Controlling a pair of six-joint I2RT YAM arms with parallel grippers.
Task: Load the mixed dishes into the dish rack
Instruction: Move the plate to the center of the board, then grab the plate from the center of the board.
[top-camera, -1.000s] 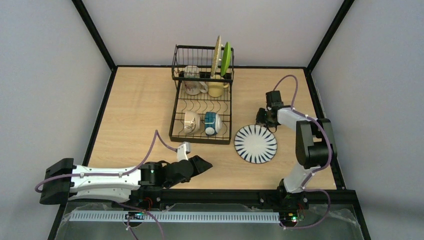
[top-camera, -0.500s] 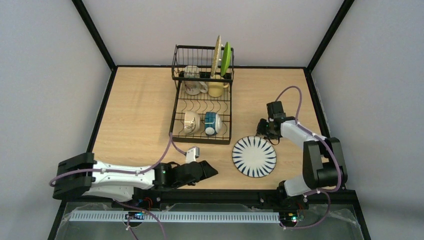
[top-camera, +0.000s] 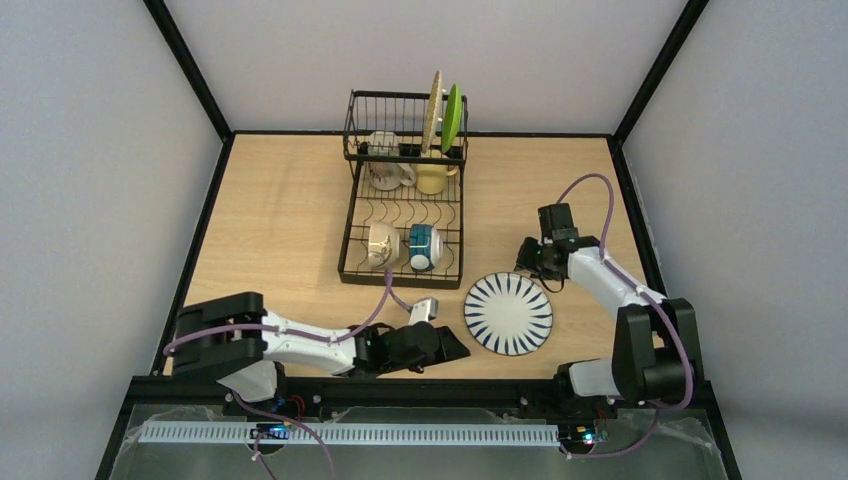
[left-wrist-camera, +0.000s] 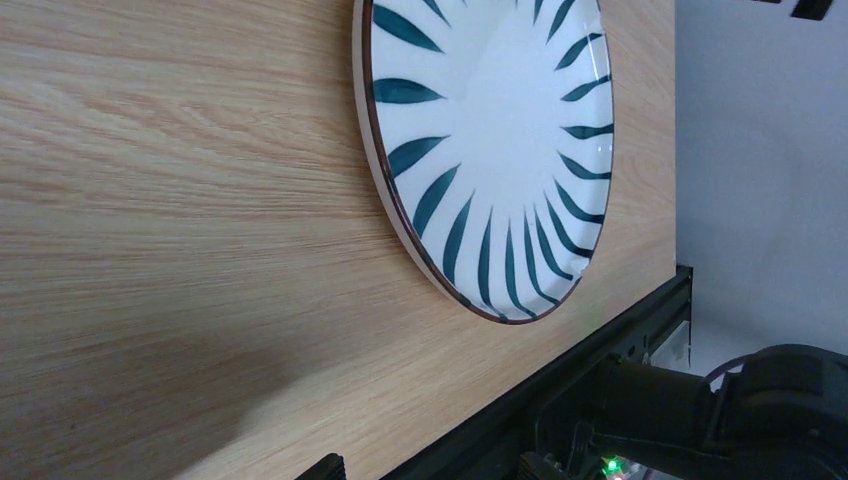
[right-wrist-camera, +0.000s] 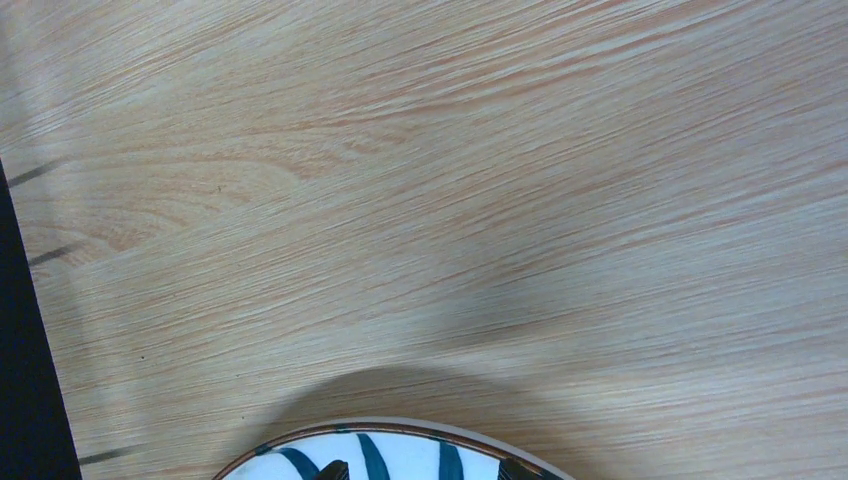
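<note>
- L gripper (top-camera: 447, 347): 1 s ago it sat lower centre-left of the top view; the arm has swung right since, and it's now low over the table (top-camera: 280, 220) just left of the striped plate (top-camera: 508, 314). Jaws spread wide, nothing in them.
- L wrist cam: striped plate (left-wrist-camera: 500, 130) fills upper right of frame, flat on the wood. A dark tip shows at the bottom edge, apart from the plate.
- R gripper (top-camera: 533, 265): moved a bit down-frame vs 1 s ago, now at the plate's upper-right rim. Jaws apart, not clamped on anything.
- R wrist cam: fingertips (right-wrist-camera: 335, 468) peek in at bottom edge, right over the plate rim (right-wrist-camera: 400, 460); can't tell if they touch it.
- Striped plate: slid down-frame vs 1 s ago, hardly any change in the last half sec. It lies on the table, right of the rack's lower-right corner, not loaded.
- Dish rack (top-camera: 352, 215), upper centre: unchanged. Cream mug (top-camera: 380, 245) & blue-patterned mug (top-camera: 424, 247) in its lower end; white printed mug (top-camera: 385, 172) & pale yellow mug (top-camera: 432, 178) higher up; tan plate (top-camera: 435, 112) & lime green plate (top-camera: 452, 117) stand on edge at the top right.
</note>
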